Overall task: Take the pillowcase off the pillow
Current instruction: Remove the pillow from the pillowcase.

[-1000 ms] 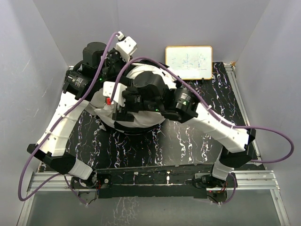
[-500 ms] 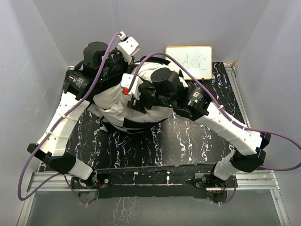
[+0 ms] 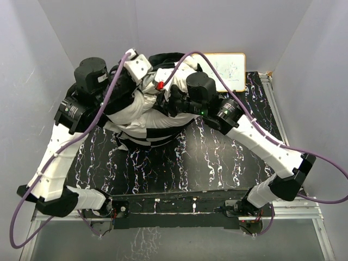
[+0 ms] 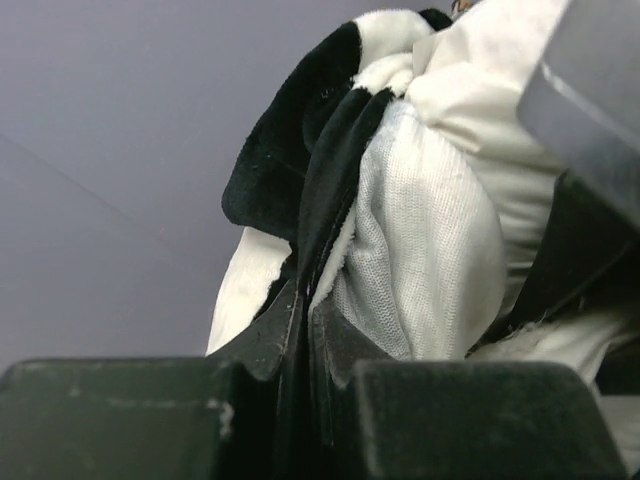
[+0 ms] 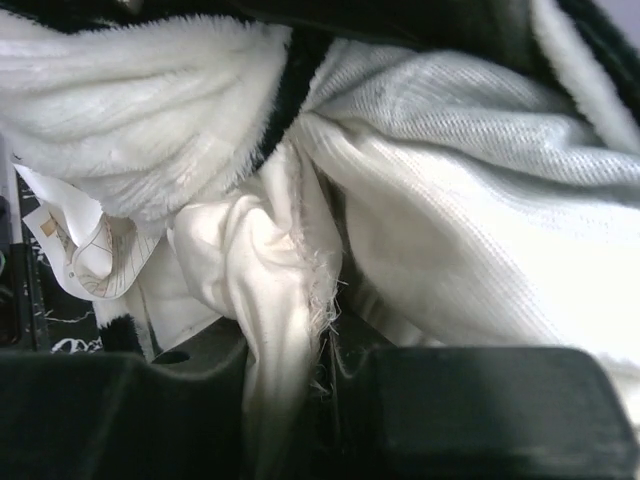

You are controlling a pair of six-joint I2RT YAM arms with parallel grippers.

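At upper left your raised left gripper [image 4: 303, 335] is clamped on the pillowcase's [image 4: 285, 150] black edge, the case looks only partly off the pillow [image 5: 255, 260] bunched at upper middle, and your right gripper [image 5: 300, 385], reaching in from the right, pinches the pillow's white cloth, so the pulling apart remains.

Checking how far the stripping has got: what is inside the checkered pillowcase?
Smooth white pillow fabric with tags pokes out of the pillowcase mouth, pinched in the right fingers. How much pillow sits deeper inside is covered by the plush.
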